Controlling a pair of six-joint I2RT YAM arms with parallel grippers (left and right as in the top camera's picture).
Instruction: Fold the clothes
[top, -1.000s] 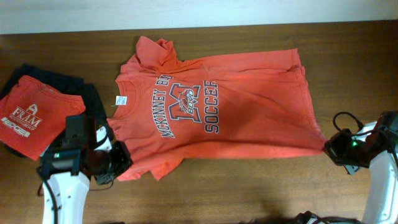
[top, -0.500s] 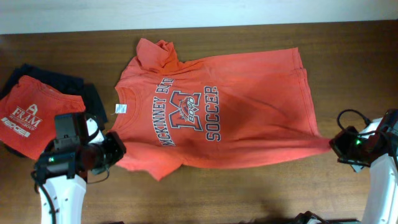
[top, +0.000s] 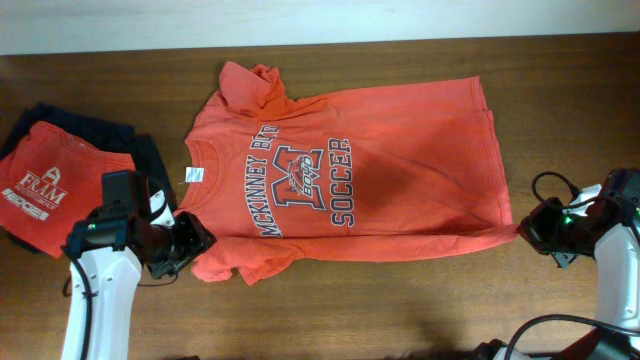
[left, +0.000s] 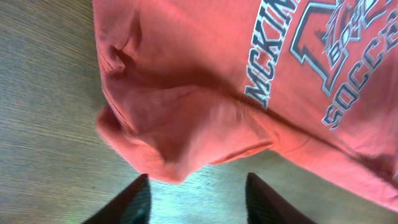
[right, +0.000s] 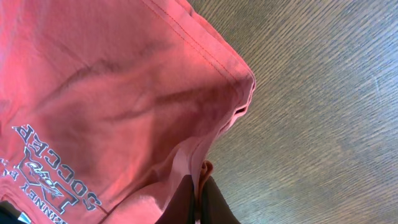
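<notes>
My left gripper (left: 196, 186) sits just off the shirt's (top: 370, 180) near sleeve, jaws spread with nothing between them. That sleeve lies bunched on the table (top: 400, 310). At the shirt's near hem corner my right gripper (right: 198, 190) has its jaws pressed together, pinching the cloth. The shirt itself lies open, print up, across the table. I'd say no fold is made yet, so sleeves and body are all left to do. The wrist views give me the jaws; overhead shows them too. Only overhead shows the far sleeve crumpled and, beyond the collar, a FRAM shirt (top: 55, 185) folded on a dark garment (top: 95, 128).
</notes>
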